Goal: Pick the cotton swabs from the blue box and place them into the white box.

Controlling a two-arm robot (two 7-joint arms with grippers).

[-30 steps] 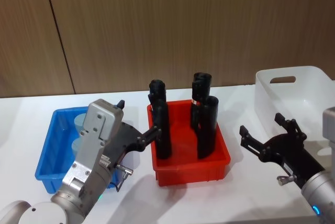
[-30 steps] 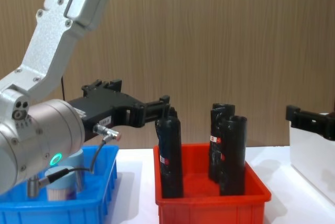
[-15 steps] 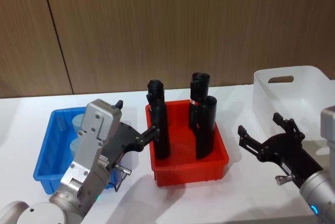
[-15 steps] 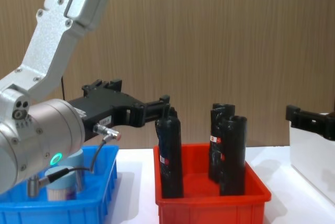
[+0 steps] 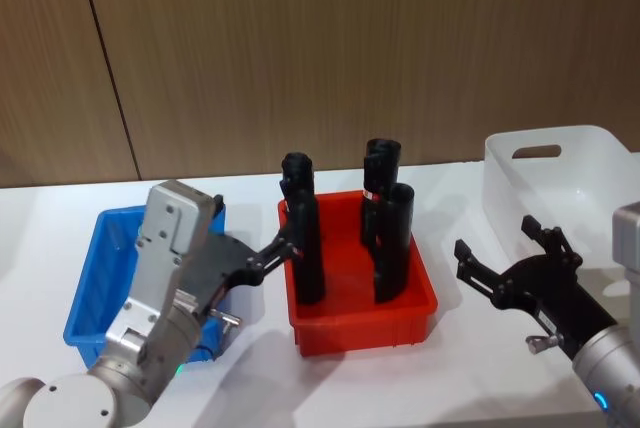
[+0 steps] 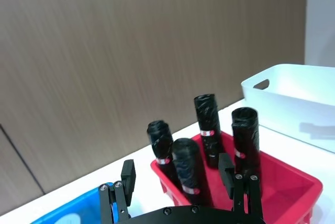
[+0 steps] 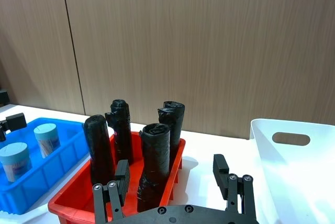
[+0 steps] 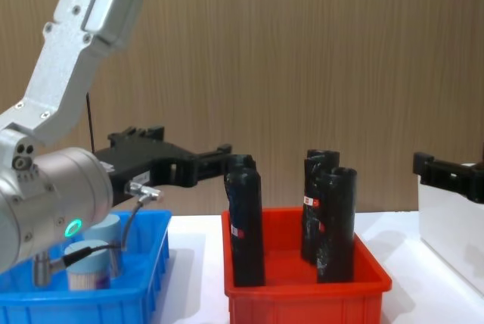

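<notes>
Two cotton swab jars point(image 7: 46, 138) with pale lids stand in the blue box point(image 7: 36, 174) at the table's left; one jar point(image 8: 89, 265) shows low behind my left arm. My left gripper point(image 5: 252, 230) hovers above the blue box's right side, pointing toward the red bin, open and empty. The fingers point(image 6: 127, 175) stand wide apart. The white box point(image 5: 545, 186) sits at the far right. My right gripper point(image 5: 497, 238) hangs open and empty between the red bin and the white box point(image 7: 296, 169).
A red bin point(image 5: 360, 323) with several tall black tubes point(image 5: 303, 238) stands in the middle, between the blue and white boxes. A wooden wall runs behind the table. Bare white tabletop point(image 5: 400, 378) lies in front of the bins.
My left arm has swung a little to the left, drawing its open gripper back from the nearest black tube toward the blue box. The right arm has stayed still.
</notes>
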